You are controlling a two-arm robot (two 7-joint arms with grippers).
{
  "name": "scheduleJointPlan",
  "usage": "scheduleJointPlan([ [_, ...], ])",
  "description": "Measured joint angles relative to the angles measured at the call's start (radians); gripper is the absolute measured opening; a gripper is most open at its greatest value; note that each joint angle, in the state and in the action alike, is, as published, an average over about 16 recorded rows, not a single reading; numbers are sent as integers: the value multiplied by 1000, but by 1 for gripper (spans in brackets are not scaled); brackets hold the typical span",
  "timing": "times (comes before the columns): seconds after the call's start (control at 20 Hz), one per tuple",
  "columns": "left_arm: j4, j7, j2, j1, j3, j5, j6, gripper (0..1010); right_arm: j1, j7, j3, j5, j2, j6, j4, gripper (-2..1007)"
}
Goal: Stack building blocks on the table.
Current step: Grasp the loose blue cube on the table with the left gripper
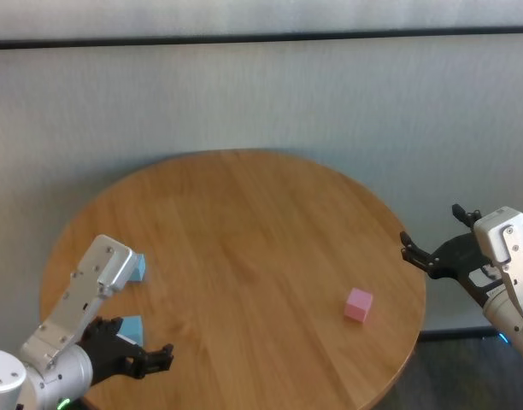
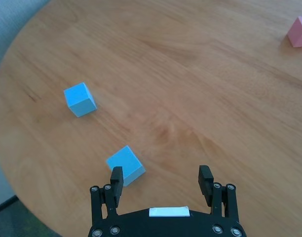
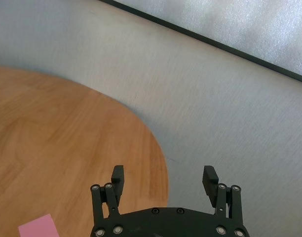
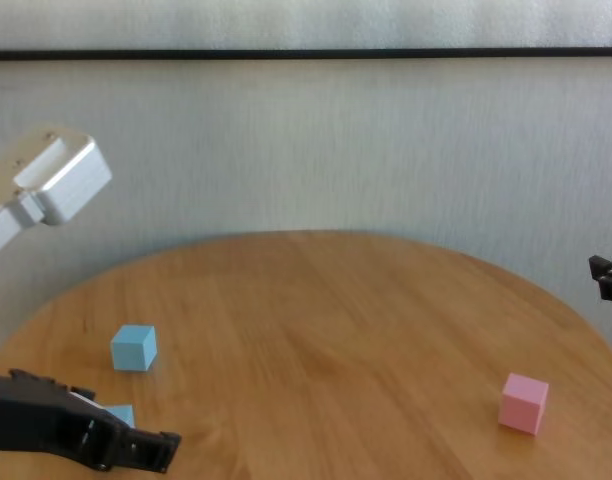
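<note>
1. Three small matte cubes are shown on the large round table (image 1: pixel 244 222) with a warm brown wood-grain top; none is stacked on another.
2. The first light blue cube (image 1: pixel 138 268) is seen at the left of the head view, partly hidden behind the left arm's white housing; in the chest view it stands at the lower left (image 4: pixel 134 347).
3. The second light blue cube (image 1: pixel 132 326) is placed nearer the frame's bottom edge, just beside the left gripper (image 1: pixel 146 359); in the left wrist view it lies close by one black fingertip (image 2: pixel 116 174), with no contact visible.
4. The pink cube (image 1: pixel 358 304) is seen at the lower right of the head view, near the table's rim and well apart from both blue cubes.
5. The left gripper is held low over the table at the lower left of the frame, its fingers spread apart and empty.
6. The right gripper (image 1: pixel 437 246) is held at the right edge of the frame, just beyond the table's rim, its fingers likewise spread wide with nothing between them.
</note>
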Motion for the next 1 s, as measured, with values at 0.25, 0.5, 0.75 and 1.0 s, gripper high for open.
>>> scheduleJointPlan([
  [0.25, 17, 14, -26, -9, 3, 17, 18, 1000, 0, 0, 0, 0, 0, 0, 0, 1005],
  [0.5, 27, 26, -45, -14, 0, 30, 37, 1000, 0, 0, 0, 0, 0, 0, 0, 1005],
  [0.75, 44, 38, -60, -27, 0, 54, 49, 1000, 0, 0, 0, 0, 0, 0, 0, 1005],
  [1.0, 67, 39, -71, -45, 6, 81, 49, 999, 0, 0, 0, 0, 0, 0, 0, 1005],
])
